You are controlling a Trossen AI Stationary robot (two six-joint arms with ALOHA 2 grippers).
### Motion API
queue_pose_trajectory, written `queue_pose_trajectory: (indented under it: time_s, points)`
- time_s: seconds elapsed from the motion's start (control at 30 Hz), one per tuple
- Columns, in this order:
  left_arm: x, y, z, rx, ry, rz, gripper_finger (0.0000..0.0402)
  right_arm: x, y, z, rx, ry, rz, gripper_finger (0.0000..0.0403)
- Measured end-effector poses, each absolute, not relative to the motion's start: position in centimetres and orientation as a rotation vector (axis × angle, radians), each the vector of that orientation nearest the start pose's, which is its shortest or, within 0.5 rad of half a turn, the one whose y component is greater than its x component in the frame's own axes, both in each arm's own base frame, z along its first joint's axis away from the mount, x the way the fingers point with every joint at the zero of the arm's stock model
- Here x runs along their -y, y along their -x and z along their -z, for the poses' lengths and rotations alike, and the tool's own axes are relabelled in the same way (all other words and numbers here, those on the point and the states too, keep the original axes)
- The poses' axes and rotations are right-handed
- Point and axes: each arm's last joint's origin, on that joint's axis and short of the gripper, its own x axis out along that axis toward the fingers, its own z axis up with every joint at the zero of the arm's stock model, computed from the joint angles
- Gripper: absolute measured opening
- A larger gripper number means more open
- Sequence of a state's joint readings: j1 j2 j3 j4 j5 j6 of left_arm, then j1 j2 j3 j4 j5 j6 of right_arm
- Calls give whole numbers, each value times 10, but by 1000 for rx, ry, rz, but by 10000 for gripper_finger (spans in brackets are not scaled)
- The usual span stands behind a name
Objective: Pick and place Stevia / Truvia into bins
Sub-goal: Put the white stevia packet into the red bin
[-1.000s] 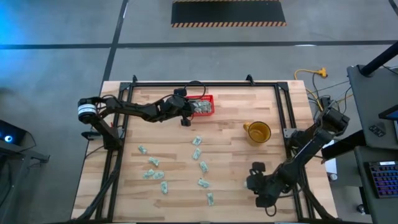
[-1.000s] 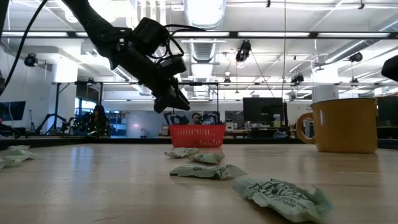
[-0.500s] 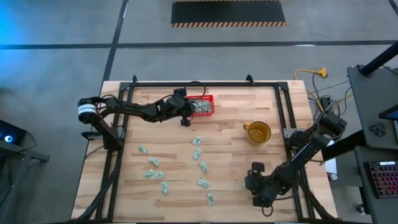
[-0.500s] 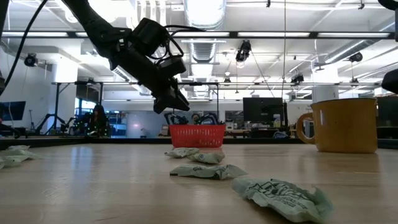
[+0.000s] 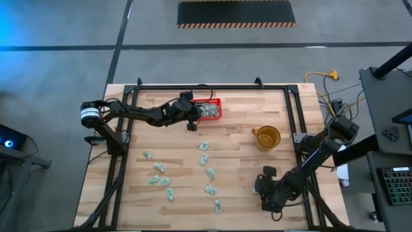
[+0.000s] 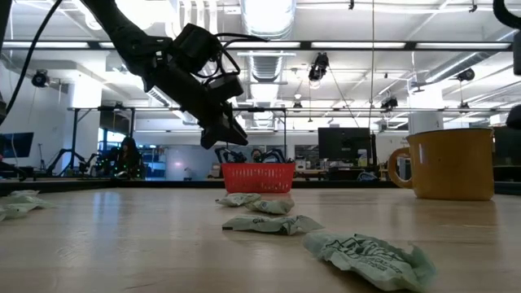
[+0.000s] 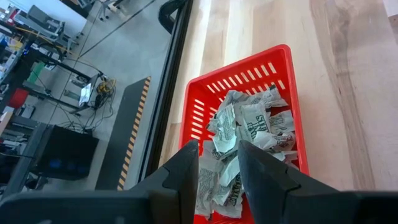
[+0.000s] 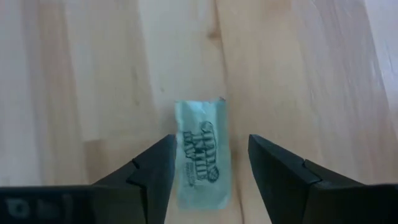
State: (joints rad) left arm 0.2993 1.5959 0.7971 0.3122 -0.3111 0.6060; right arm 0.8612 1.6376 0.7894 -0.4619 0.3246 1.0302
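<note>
Near the table's front right corner, the right claw (image 8: 208, 180) has spread open over one sachet (image 8: 201, 153).

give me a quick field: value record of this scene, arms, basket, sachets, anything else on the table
left gripper: over the red basket, fingers apart, nothing seen between them
right gripper: open, low over the table's near right part, straddling one sachet lying flat on the wood
basket contents: a heap of crumpled sachets
loose sachets: about ten scattered over the wooden table, left and middle
other: yellow mug upright, right of centre
</note>
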Motion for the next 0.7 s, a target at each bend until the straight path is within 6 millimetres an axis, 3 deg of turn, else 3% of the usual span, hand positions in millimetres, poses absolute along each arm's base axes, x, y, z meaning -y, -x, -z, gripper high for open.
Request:
queue_pose_trajectory:
  time_s: [0.33, 0.7]
  points:
    - [-104, -307, -189, -661, -578, -429, 98, -196, -180, -128, -1163, -175, 149, 181]
    - [-104, -307, -189, -662, -578, -429, 98, -197, -181, -128, -1170, -136, 109, 90]
